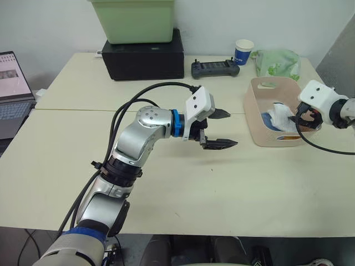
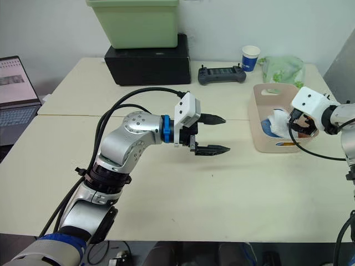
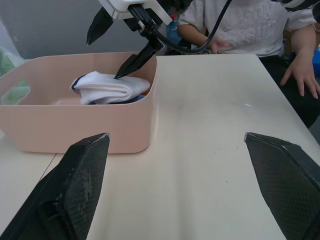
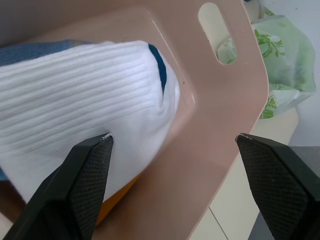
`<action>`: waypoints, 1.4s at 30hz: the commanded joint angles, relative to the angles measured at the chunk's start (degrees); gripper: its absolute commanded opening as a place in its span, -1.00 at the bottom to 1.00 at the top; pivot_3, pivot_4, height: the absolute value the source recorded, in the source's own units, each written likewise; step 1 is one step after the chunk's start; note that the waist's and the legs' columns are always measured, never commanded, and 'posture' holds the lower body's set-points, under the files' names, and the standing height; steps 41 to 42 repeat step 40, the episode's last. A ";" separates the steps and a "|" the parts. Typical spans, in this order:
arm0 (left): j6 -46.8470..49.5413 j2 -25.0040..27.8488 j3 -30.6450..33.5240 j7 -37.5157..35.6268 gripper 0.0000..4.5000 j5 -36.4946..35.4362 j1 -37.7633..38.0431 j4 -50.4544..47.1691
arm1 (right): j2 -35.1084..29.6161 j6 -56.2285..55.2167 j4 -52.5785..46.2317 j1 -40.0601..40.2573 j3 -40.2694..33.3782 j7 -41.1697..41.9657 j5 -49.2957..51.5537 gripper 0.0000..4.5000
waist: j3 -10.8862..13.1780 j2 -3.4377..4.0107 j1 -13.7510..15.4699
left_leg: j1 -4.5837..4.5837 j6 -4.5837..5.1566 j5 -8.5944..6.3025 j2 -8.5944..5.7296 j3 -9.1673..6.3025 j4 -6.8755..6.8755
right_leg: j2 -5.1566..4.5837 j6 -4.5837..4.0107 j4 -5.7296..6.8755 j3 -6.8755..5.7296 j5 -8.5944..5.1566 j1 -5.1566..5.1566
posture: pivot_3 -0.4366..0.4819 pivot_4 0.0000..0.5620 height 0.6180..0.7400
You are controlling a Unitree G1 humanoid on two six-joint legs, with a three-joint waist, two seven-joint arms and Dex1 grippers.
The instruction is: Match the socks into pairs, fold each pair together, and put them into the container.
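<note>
Both pincers spread: right pincer over white socks in container, left pincer clear.

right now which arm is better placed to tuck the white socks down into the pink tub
Right. The right gripper hangs open over the container, one fingertip at the white socks. The left gripper is open over bare table.

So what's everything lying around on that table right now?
Pale pink rectangular plastic tub: one, table's right side.
White folded socks: one bundle, in the tub, over blue and orange fabric.
Green plastic bin: one, on a black box, at the back.
Black handheld controller: one, at the back.
Blue-and-white paper cup: one, back right.
Pale green patterned bag: one, behind the tub.
Laptop: one, far left.
Person's hand: resting across the table.
Left gripper: open, over bare table.
Right gripper: open, over the tub.
</note>
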 commanded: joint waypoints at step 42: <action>-15.59 24.70 36.51 9.58 1.00 0.59 59.27 -3.61 | 28.94 -6.91 -52.96 69.67 -26.29 -19.31 19.02 0.87 | -0.15 0.10 -0.41 | 1.22 0.26 -0.17 0.02 -0.05 -0.52 | -0.08 -0.05 -0.11 -0.01 0.01 0.96 | -0.05 -0.47 0.76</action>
